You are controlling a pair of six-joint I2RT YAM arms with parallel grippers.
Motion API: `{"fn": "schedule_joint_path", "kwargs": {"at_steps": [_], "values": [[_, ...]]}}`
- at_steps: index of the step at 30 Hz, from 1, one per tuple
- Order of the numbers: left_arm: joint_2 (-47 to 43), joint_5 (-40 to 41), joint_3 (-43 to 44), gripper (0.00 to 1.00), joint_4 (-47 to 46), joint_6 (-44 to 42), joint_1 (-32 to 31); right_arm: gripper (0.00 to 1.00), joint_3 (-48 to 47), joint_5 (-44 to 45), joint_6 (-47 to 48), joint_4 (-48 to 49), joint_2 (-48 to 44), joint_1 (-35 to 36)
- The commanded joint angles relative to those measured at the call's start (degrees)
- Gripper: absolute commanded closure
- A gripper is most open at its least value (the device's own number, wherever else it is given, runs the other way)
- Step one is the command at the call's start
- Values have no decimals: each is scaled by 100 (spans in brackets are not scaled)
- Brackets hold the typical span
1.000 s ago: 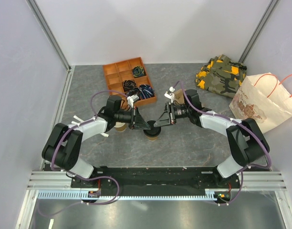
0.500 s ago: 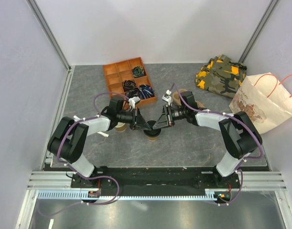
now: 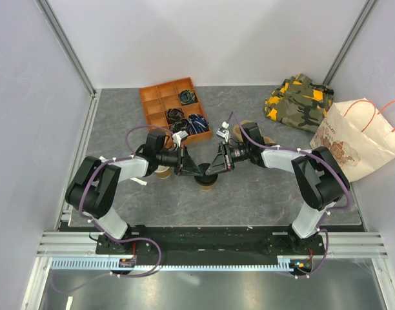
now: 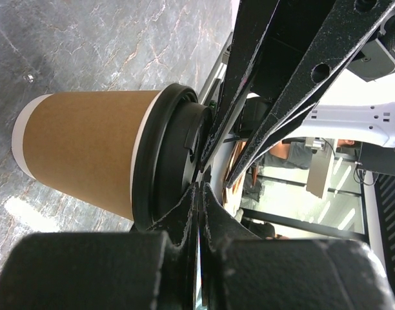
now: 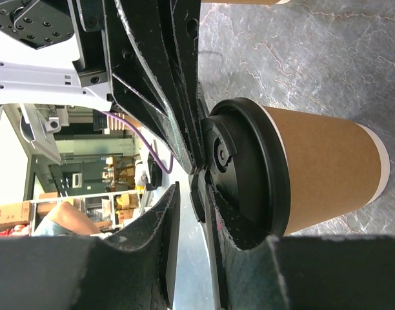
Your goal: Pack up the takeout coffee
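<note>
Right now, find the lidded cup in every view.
Top: cup at centre, under the tips of left hand and right hand.
Left wrist: cup left of centre, sideways, lid pointing right.
Right wrist: cup right of centre, lid pointing left.
Shared landmark: the black lid.

— How many cups?
— Two. One lidded cup (image 3: pixel 206 183) and one open cup (image 3: pixel 162 172).
— And arms?
— Two as well: a left arm (image 3: pixel 123 173) and a right arm (image 3: pixel 284 160).
— Trays?
— One orange tray (image 3: pixel 144 102). Three of its pockets hold dark cords (image 3: pixel 196 121), as far as I can tell.
— What else?
— One camo cloth (image 3: pixel 299 100), one paper bag (image 3: pixel 359 139), and one brown carrier (image 3: pixel 246 124), mostly hidden behind the right arm.
</note>
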State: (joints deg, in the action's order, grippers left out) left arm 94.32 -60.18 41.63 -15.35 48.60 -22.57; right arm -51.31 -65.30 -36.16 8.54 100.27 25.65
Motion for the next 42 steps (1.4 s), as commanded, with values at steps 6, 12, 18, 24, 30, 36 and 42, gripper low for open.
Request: {"fn": "schedule_joint_path", "kwargs": {"at_steps": [6, 12, 18, 24, 30, 36, 42], "values": [[411, 367, -120, 98, 76, -184, 68, 70, 33, 456, 505, -379, 414, 19], [534, 393, -76, 98, 155, -254, 112, 71, 7, 430, 531, -396, 590, 2], [508, 420, -58, 98, 296, -307, 139, 72, 51, 369, 645, -379, 775, -7], [412, 472, -67, 98, 349, -333, 130, 73, 86, 351, 663, -370, 924, -77], [271, 367, -50, 98, 253, -316, 139, 74, 34, 229, 654, -379, 855, -95], [-54, -19, 65, 98, -362, 140, 69, 75, -72, 61, 655, -178, 56, 141], [-449, -345, 13, 98, -960, 667, 42, 74, -81, -53, 14, 358, -446, 239]]}}
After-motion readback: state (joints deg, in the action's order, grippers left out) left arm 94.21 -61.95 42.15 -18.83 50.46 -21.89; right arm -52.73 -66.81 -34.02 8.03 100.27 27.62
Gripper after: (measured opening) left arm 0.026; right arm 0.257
